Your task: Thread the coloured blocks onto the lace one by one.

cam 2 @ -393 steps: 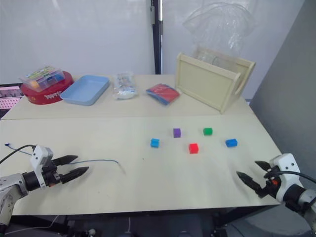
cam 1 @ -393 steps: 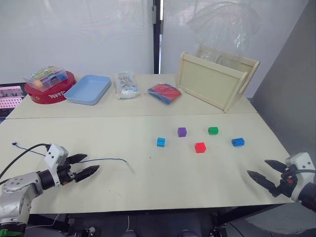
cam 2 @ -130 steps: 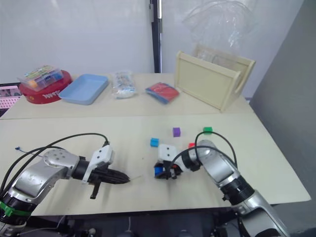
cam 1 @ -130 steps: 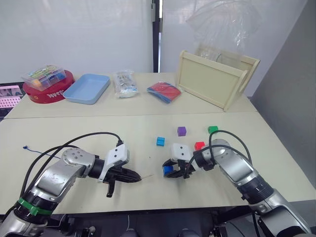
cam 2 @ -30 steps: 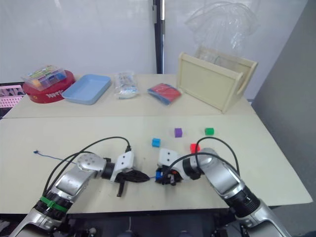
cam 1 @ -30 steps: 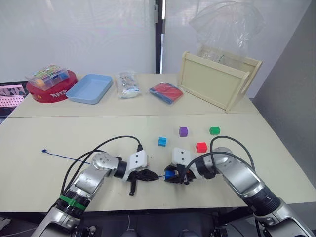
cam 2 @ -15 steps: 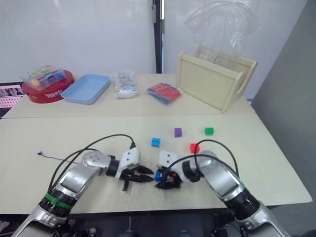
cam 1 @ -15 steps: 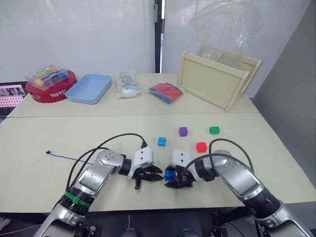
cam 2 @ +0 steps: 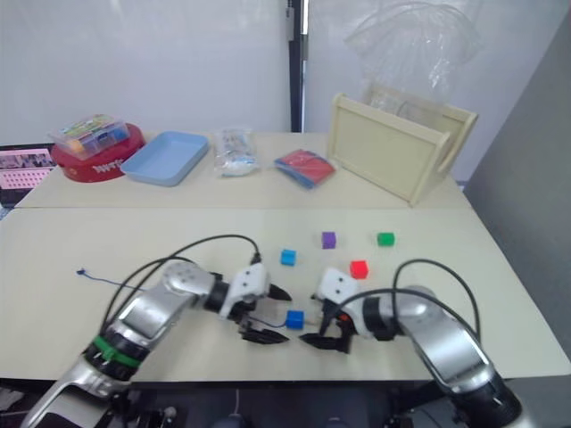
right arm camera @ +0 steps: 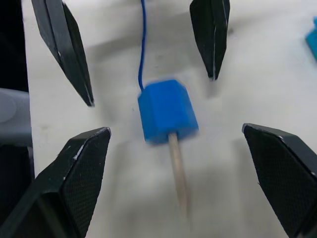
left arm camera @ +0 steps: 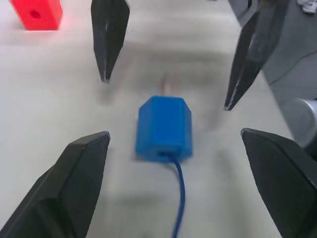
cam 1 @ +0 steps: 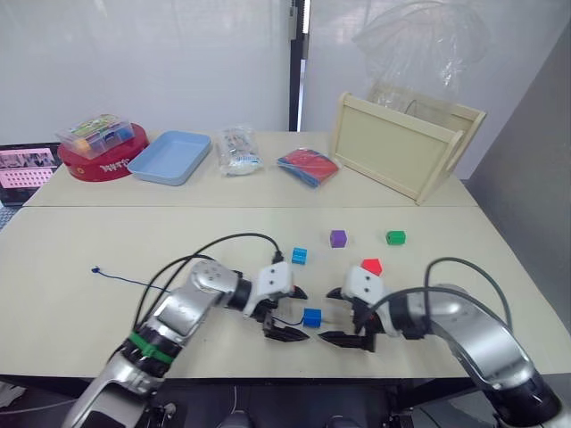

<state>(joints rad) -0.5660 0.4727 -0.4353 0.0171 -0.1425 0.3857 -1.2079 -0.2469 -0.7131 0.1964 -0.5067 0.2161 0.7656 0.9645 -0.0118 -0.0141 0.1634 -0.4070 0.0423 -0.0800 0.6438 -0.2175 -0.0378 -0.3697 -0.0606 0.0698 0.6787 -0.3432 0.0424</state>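
A blue block [cam 1: 311,317] lies on the table with the dark-blue lace [left arm camera: 177,198] running into one face and the pale stiff tip [right arm camera: 178,173] sticking out of the opposite face. My left gripper [cam 1: 298,314] stands open on the block's left, touching nothing. My right gripper [cam 1: 333,315] stands open on its right, also empty. Both sets of fingertips flank the block in the wrist views. The lace trails left to its knot [cam 1: 94,269]. The cyan block [cam 1: 299,256], purple block [cam 1: 338,238], green block [cam 1: 395,237] and red block [cam 1: 370,267] sit loose beyond.
At the back of the table [cam 1: 71,259] stand a wooden crate [cam 1: 406,143], a light-blue tray [cam 1: 169,157], a red tin [cam 1: 98,165] topped by a clear box of small pieces, a plastic bag [cam 1: 239,152] and a red-and-blue packet [cam 1: 308,167].
Both grippers have opened: the right let go of the blue block, the left let go of the lace tip. The block now rests on the table, threaded. The camera view shifted slightly.
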